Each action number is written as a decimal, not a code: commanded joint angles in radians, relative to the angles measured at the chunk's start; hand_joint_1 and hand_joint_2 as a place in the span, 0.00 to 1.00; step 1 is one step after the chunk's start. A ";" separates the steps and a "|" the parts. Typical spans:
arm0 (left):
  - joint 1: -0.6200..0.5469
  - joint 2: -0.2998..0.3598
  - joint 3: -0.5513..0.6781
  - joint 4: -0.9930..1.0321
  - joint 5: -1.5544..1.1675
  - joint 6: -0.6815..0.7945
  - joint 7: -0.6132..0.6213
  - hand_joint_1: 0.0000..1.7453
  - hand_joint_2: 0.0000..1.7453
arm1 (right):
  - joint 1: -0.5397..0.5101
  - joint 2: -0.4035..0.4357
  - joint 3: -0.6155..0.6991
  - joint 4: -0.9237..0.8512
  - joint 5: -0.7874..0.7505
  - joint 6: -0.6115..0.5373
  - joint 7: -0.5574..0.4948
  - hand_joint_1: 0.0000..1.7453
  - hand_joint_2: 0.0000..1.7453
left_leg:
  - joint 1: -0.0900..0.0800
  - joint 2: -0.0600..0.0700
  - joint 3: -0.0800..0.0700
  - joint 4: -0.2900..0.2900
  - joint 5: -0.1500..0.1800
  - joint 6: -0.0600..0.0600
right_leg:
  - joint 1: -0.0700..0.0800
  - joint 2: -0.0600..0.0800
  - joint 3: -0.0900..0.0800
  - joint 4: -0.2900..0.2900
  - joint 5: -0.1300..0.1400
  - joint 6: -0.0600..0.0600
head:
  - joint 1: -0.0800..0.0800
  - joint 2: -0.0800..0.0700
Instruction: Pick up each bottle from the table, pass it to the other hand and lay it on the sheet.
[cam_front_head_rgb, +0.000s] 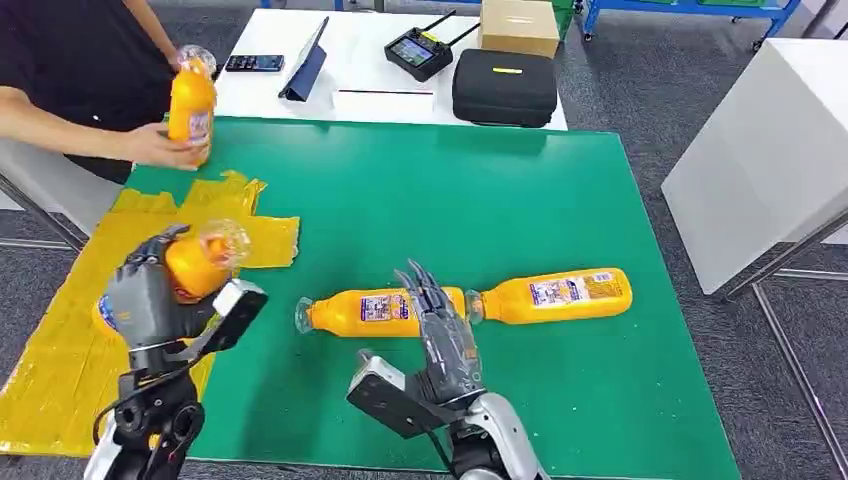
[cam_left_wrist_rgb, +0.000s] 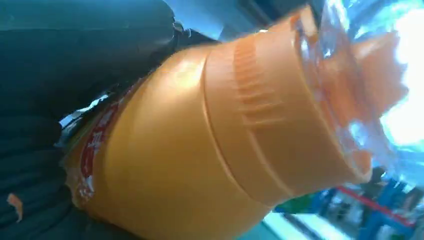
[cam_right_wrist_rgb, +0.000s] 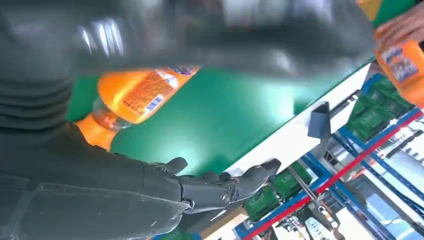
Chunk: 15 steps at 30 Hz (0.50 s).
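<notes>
left hand (cam_front_head_rgb: 150, 295) grasping bottle (cam_front_head_rgb: 200, 262), lower left, over yellow sheet (cam_front_head_rgb: 60, 370) | right hand (cam_front_head_rgb: 440, 325) released, lower centre, above lying bottle (cam_front_head_rgb: 375, 311), long axis left-right, nearer it

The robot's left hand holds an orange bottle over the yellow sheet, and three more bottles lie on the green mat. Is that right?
Not quite. The head view shows two bottles lying on the green mat, not three. The left hand does hold an orange bottle over the yellow sheet.
</notes>
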 joint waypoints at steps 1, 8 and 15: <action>-0.195 0.043 -0.116 0.491 -0.165 0.026 0.090 1.00 1.00 | -0.031 -0.055 0.014 0.095 -0.037 -0.001 -0.016 0.00 0.00 | -0.001 -0.004 0.004 -0.003 0.001 0.001 | 0.000 -0.004 0.005 -0.002 -0.001 -0.004 | 0.000 0.000; -0.281 0.010 -0.109 0.689 -0.092 -0.033 0.059 0.00 1.00 | -0.032 -0.069 0.042 0.105 -0.031 0.006 0.015 0.00 0.00 | 0.000 -0.004 0.003 -0.001 0.000 0.001 | 0.000 -0.004 0.004 -0.001 -0.001 -0.003 | 0.000 0.000; -0.289 0.001 -0.057 0.719 0.023 -0.054 0.024 0.00 0.00 | -0.025 -0.064 0.002 0.129 0.074 0.061 0.107 0.00 1.00 | 0.000 -0.004 0.004 -0.001 -0.001 0.002 | 0.000 -0.003 0.005 -0.001 -0.001 -0.005 | 0.000 0.000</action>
